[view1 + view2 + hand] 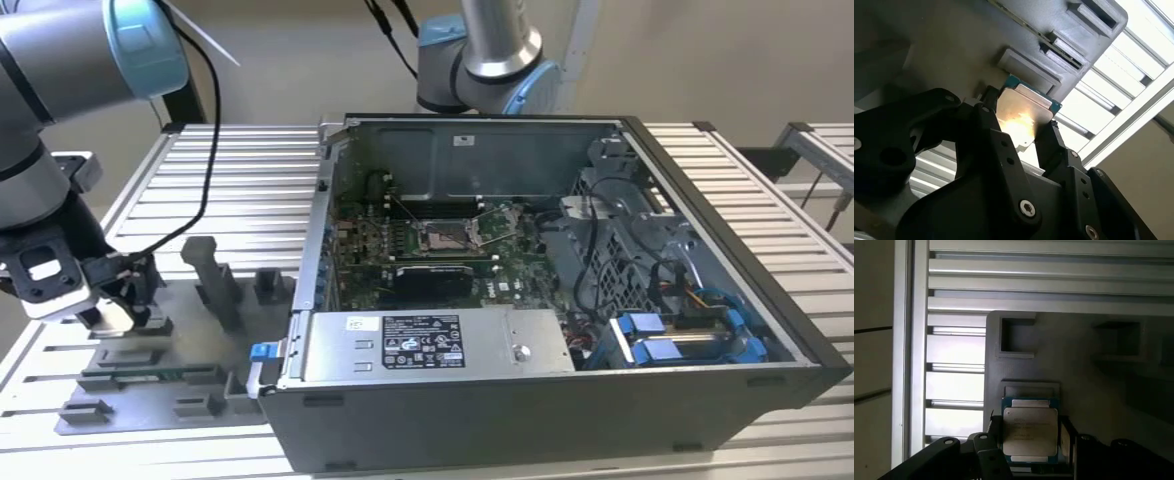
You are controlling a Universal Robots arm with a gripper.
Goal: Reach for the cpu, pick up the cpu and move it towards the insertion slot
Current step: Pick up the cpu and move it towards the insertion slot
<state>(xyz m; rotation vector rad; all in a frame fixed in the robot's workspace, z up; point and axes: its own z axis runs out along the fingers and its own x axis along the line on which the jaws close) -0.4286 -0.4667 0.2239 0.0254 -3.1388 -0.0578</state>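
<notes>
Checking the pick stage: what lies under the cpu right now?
The grey fixture lies behind and around the cpu, which sits between the fingers of the tool. The patch directly beneath is covered by the chip, so contact or a gap cannot be told.

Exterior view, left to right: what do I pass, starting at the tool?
The tool, gripping the cpu → tall grey post of the fixture → blue latch tab → insertion slot → blue drive caddies.
</notes>
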